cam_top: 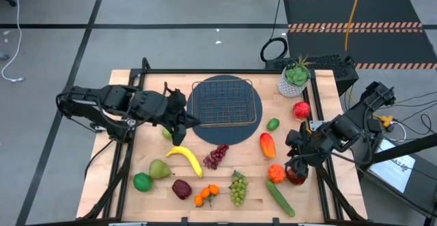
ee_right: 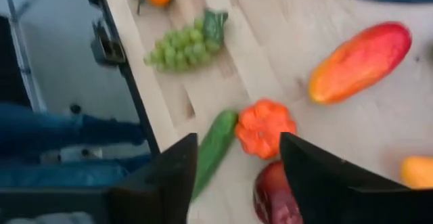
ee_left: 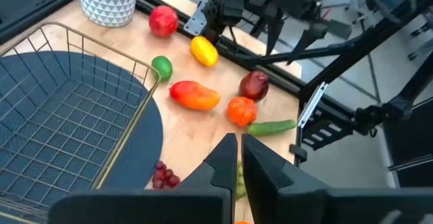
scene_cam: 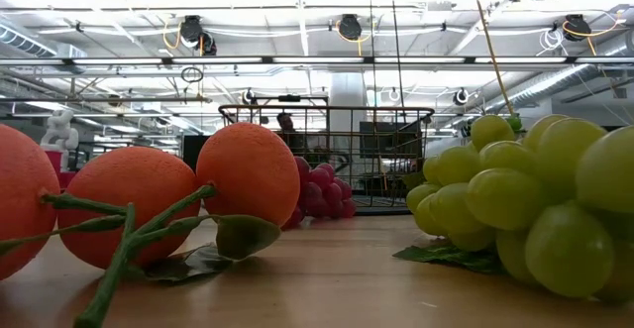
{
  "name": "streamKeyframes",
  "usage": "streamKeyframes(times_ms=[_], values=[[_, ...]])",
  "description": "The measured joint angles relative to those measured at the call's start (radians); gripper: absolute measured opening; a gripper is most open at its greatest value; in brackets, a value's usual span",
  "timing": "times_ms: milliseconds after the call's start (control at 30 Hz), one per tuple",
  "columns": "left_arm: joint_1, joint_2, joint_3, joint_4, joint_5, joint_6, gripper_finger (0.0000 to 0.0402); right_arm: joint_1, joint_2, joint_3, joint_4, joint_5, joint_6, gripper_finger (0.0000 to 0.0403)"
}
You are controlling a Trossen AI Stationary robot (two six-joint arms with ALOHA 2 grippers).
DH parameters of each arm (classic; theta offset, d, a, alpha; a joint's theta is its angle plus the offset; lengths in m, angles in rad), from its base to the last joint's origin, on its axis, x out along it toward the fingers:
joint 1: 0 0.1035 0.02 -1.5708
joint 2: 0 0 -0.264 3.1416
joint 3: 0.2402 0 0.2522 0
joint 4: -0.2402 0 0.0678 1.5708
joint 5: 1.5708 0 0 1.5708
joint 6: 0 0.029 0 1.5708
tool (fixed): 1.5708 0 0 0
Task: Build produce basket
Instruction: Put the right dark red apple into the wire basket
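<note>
Right wrist view puts a dark red apple (ee_right: 279,193) directly below my right gripper (ee_right: 238,176), whose fingers stand apart with nothing between them; the apple sits on the table near its right edge, just beside the orange pepper (ee_right: 265,127) and the cucumber (ee_right: 215,145). Being round, the apple has no long axis worth naming; the cucumber's runs diagonally, one end toward the table's front edge. My worry is crowding: if I come down off-centre, a finger could catch the pepper or roll the apple away. The basket (cam_top: 225,102) sits empty on its mat, well apart. My left gripper (cam_top: 183,120), fingers pinched together and empty, hovers at the basket's near-left corner.
</note>
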Motion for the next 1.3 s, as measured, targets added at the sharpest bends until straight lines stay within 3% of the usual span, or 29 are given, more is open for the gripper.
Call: streamKeyframes(times_ms=[167, 367, 667, 1300], values=[[0.004, 0.017, 0.0, 0.001, -0.002, 0.024, 0.0017, 0.045, 0.014, 0.0, -0.045, -0.019, -0.1, 0.027], [0.003, 0.034, -0.001, 0.0, 0.0, 0.04, 0.0003, 0.063, 0.025, -0.037, -0.06, -0.048, -0.174, 0.0302], [0.003, 0.042, -0.001, 0.0, -0.009, 0.035, 0.0032, 0.063, 0.024, -0.215, 0.018, -0.178, -0.148, 0.0354], [0.004, 0.042, -0.001, 0.001, -0.01, 0.078, 0.0033, 0.064, 0.024, -0.42, 0.183, -0.233, -0.115, 0.0369]])
